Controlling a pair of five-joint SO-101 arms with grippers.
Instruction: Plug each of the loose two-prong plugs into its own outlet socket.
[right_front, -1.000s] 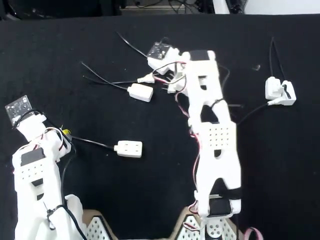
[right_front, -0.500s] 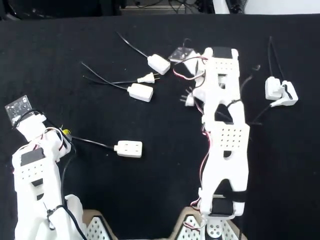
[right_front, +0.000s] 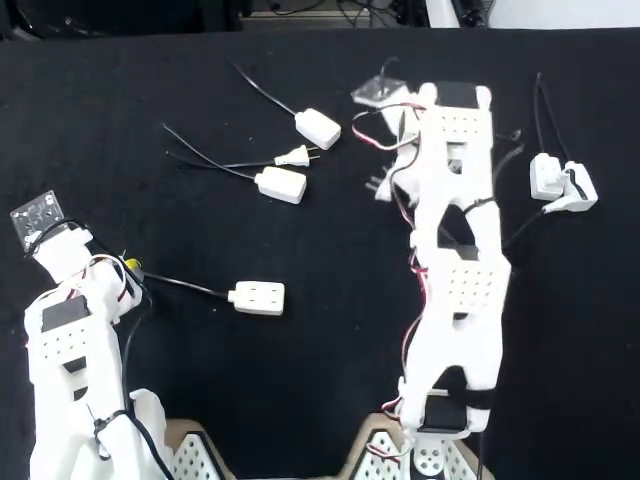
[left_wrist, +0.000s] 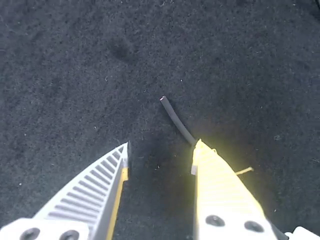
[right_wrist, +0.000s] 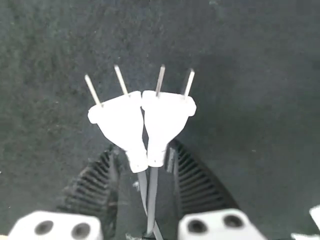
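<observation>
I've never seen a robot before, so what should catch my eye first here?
The right gripper clamps two white two-prong plugs side by side, prongs outward. Left of that arm on the black table, three white outlet sockets lie with one loose plug between two of them.

**Robotics laboratory bench.** A table draped in black felt-like cloth carries two white plastic arms, the left arm at 7 o'clock and the right arm at 5 o'clock, both rising from the near edge; red and white wiring runs exposed along the links; a bare circuit board sits at the left wrist; outlet sockets and two-prong plugs trail short leads, one lead ending cut; tangled cables lie beyond the far edge at 12 o'clock.
</observation>
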